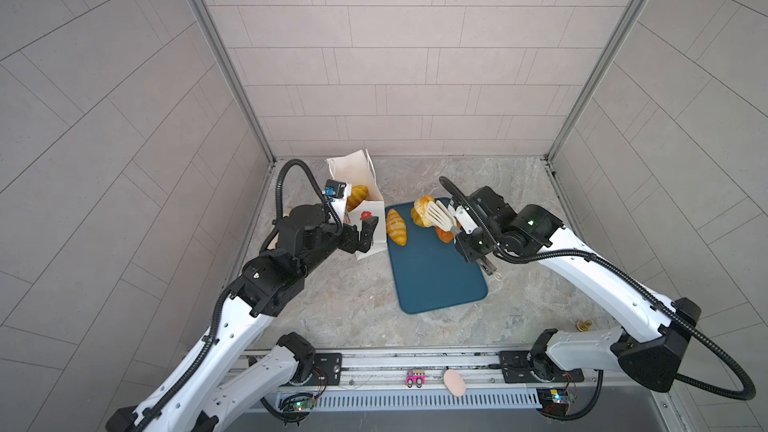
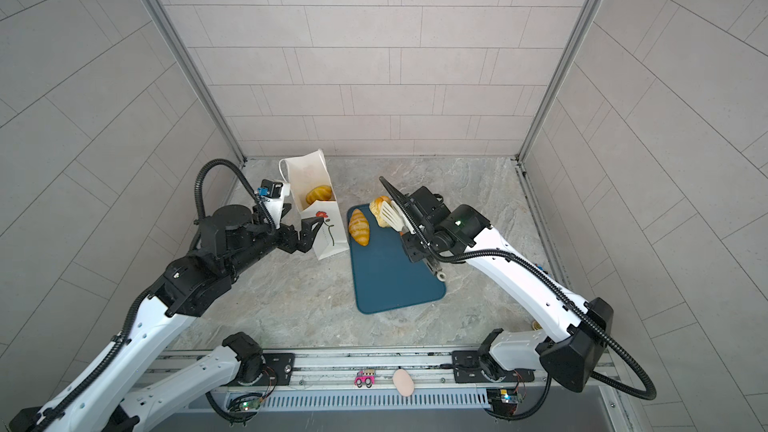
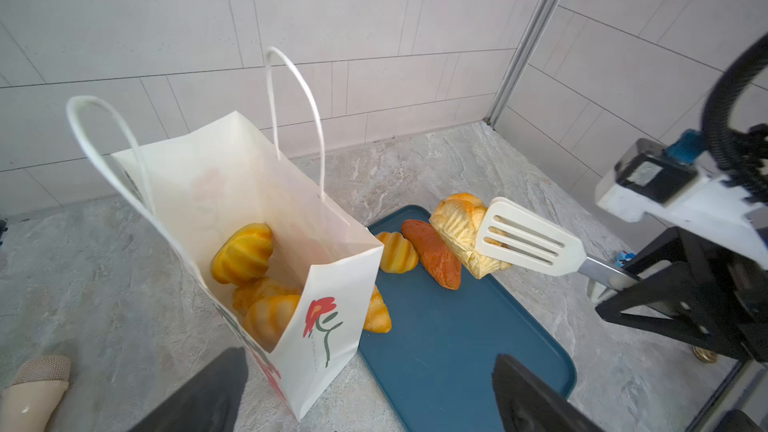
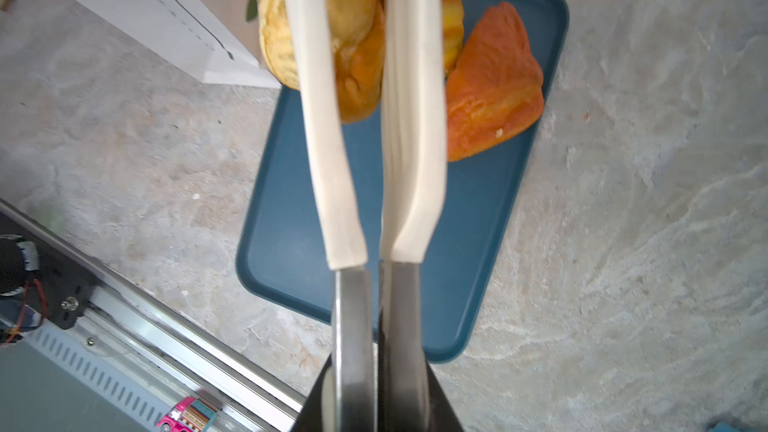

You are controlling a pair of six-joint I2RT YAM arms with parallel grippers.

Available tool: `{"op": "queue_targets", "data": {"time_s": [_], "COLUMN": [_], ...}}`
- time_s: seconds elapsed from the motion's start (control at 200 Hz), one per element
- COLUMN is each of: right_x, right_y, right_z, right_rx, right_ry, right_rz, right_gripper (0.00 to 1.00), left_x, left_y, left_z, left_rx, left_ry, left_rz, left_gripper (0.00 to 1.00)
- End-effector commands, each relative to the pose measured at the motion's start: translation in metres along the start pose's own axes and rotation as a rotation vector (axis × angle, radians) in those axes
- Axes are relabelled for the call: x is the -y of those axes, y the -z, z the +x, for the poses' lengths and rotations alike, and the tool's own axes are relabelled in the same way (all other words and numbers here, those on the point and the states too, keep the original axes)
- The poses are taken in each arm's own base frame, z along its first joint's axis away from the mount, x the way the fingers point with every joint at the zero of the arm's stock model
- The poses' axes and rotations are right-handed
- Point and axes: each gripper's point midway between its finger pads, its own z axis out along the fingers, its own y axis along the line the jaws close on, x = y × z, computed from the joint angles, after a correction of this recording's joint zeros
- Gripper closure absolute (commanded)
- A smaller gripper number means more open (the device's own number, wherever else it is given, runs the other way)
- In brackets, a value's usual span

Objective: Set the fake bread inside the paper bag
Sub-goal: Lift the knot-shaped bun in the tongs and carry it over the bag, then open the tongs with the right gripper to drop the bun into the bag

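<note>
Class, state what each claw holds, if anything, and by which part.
The right claw grips the tongs by their metal handles; the tongs pinch a pale pastry. The left claw holds nothing.

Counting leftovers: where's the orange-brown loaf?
Left wrist view: the orange-brown loaf lies at the far end of the blue tray, between a striped roll and the tong-held pastry.

Blue tray [image 1: 436,280] sits mid-worktop, white tongs [image 1: 437,214] over its far end; toy truck [image 1: 416,379] and pale egg [image 1: 454,383] lie past the front edge.

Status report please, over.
Left gripper open beside paper bag. Right gripper shut on tongs, pastry clamped. Croissant, roll, loaf loose on tray. Nothing blocking the bag.
</note>
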Motion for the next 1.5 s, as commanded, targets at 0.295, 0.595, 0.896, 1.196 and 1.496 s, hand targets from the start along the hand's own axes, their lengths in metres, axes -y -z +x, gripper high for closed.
{"op": "queue_targets", "data": {"time_s": [0.295,0.595,0.896,1.196,1.496], "right_x": [-0.072,-0.095,-0.112,-0.112,-0.111], "right_y": [0.028,0.043,0.035,0.006,-0.011], "right_z": [-0.079,-0.099,-0.125,-0.144,-0.155], "right_rx": [0.191,0.249,0.313,0.267,0.244], "right_ry": [0.136,0.181,0.193,0.184,0.172], "right_rz": [-0.181,-0.249,-0.282,-0.215,-0.173], "right_gripper": [0.73,0.72,0.72,0.71,0.65], "left_x": [-0.026,-0.03,-0.031,-0.03,-0.033], "left_y": [0.032,0.039,0.037,0.037,0.033], "left_z": [-0.021,-0.023,-0.019,-0.015,-0.007], "left_rx": [0.065,0.069,0.059,0.046,0.026], "left_ry": [0.09,0.098,0.096,0.093,0.103], "left_rz": [-0.046,-0.048,-0.049,-0.042,-0.049], "left_gripper": [0.0,0.0,0.0,0.0,0.0]}}
